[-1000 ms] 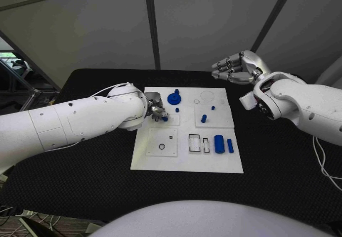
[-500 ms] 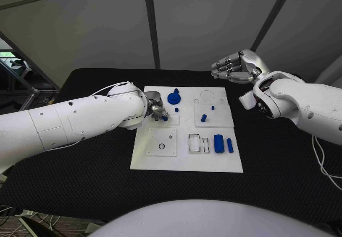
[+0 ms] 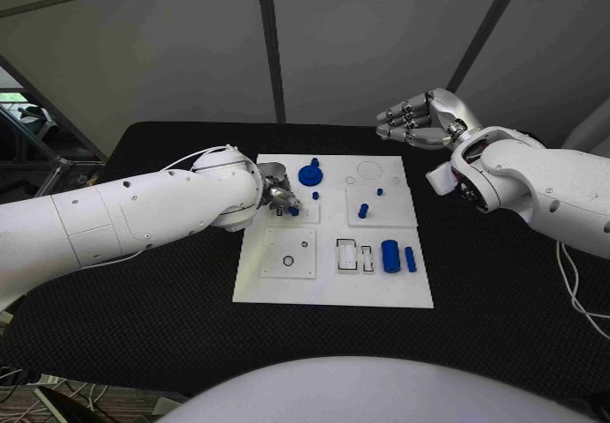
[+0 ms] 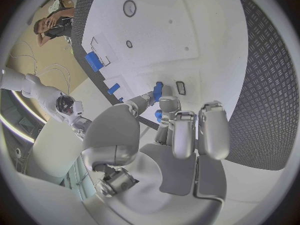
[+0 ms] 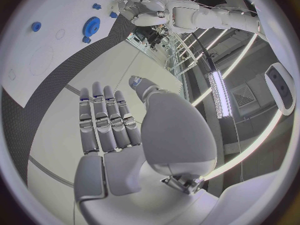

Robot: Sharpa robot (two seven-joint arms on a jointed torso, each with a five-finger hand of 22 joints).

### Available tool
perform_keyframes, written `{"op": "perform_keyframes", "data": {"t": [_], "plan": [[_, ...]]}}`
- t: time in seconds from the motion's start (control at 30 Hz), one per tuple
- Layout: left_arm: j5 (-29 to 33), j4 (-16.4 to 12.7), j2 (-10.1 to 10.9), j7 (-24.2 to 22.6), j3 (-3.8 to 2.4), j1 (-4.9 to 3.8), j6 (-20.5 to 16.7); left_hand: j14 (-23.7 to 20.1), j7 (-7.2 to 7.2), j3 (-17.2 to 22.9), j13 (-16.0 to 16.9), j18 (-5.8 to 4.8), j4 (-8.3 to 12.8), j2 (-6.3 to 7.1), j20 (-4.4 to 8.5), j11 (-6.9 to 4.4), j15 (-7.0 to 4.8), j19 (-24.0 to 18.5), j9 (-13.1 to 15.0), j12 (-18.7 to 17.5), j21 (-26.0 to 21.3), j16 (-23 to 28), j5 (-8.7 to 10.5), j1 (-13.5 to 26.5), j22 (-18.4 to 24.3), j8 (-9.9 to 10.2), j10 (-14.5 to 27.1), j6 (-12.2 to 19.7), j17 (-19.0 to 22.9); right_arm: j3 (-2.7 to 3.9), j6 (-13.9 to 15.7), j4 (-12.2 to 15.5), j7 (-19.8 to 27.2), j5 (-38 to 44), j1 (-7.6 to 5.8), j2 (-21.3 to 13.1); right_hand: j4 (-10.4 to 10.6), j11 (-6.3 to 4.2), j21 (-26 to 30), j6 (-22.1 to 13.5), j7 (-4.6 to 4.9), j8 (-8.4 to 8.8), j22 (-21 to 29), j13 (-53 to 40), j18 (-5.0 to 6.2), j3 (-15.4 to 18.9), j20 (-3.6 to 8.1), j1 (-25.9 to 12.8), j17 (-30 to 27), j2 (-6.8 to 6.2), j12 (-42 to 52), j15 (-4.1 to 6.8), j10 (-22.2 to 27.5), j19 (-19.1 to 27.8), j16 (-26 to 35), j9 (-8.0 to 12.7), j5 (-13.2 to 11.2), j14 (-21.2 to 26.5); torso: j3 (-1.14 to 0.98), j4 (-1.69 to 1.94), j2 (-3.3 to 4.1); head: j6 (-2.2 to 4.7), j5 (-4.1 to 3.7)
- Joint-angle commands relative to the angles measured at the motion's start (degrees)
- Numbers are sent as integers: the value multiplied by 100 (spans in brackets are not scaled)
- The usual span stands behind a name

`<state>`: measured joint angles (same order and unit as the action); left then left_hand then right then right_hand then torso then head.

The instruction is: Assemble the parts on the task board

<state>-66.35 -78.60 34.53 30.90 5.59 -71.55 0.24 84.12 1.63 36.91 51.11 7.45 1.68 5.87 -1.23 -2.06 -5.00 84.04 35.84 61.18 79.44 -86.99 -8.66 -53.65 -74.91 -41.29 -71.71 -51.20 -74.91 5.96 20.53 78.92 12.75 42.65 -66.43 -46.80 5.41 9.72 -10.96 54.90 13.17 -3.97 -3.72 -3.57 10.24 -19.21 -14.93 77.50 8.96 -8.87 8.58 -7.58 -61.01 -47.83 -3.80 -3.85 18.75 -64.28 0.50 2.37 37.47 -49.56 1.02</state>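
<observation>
The white task board lies in the middle of the black table. My left hand is over the board's left side and pinches a small blue part between thumb and a finger, low over the board; the left wrist view shows that part at the fingertips beside a small rectangular slot. A blue gear stands at the board's far edge. A blue peg stands near the middle. A blue cylinder and a thin blue bar lie at the right. My right hand hangs raised beyond the far right corner, holding nothing.
The board carries a ring outline at the back and two empty rectangular frames near the cylinder. Black table surrounds the board on all sides. In the right wrist view the gear and board lie far from my right hand.
</observation>
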Motion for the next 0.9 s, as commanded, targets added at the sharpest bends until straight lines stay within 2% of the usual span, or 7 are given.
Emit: {"op": "perform_keyframes", "data": {"t": [0.03,0.33,0.9], "plan": [[7,14,-17,46,24,27,176,479,1,-60,20,-452,-14,-1,30,-14,-39,100,-7,45,27,8,9,67,-259,-9,-52,-57,-1166,5,6,4,36,9,-10,5,1,10,31,-11,15,18,3,-1,40,42,-9,-41,-6,31,7,-19,33,-34,13,-4,41,36,0,-2,0,-5,1],[7,30,-36,46,23,27,188,480,-9,-207,75,-462,-73,4,36,-22,-45,121,-15,102,58,6,12,110,-305,-18,-89,-95,-1170,5,0,7,30,9,-10,1,1,10,31,-11,15,18,3,-1,40,42,-9,-41,-6,31,7,-19,33,-34,13,-4,41,36,4,-2,2,-37,-5],[7,83,-68,47,22,26,148,481,-11,-663,113,-471,-299,-54,43,-24,-50,141,-44,161,78,8,16,239,-355,-16,-111,-145,-1172,5,-15,1,23,9,-11,13,7,13,44,-12,17,19,4,-1,39,53,-10,-50,-13,34,8,-22,37,-36,14,-4,50,41,3,-3,1,-36,-16]]}}
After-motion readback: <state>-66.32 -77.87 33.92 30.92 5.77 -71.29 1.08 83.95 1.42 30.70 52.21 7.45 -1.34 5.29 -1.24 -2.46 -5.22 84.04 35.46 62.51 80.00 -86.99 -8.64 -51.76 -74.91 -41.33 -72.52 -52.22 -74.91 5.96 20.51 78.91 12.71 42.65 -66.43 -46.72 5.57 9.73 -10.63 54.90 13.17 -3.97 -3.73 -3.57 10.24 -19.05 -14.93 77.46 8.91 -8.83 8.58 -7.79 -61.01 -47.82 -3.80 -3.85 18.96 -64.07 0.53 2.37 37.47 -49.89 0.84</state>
